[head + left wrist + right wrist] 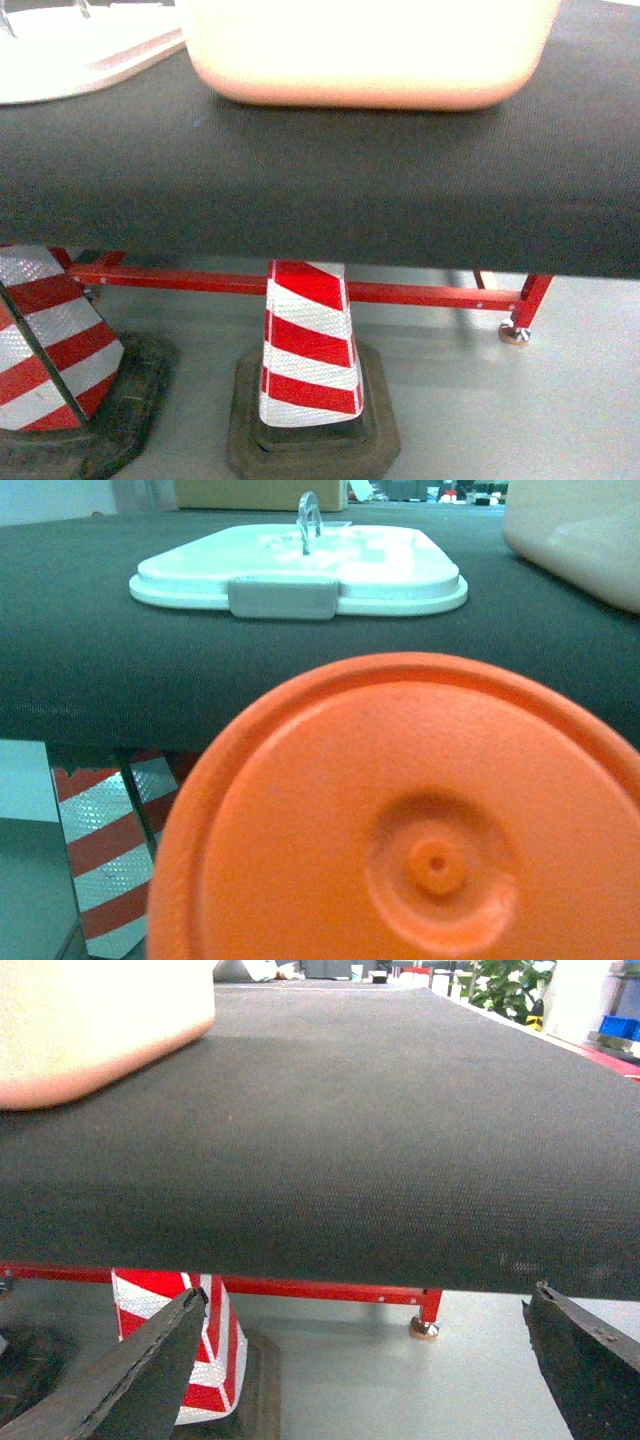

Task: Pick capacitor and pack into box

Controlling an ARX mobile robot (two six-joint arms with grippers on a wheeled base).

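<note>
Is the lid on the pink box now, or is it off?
Off. The white lid lies flat on the black surface, apart from the box.

Table: black mat top, red frame, at 12 o'clock. Floor: pale grey. Striped cones: one at 6 o'clock, another at 8 o'clock.

Worktop right of the pink box lies open, wide passage. White lid occupies the left. Below the edge, striped cones and red frame bar block.
</note>
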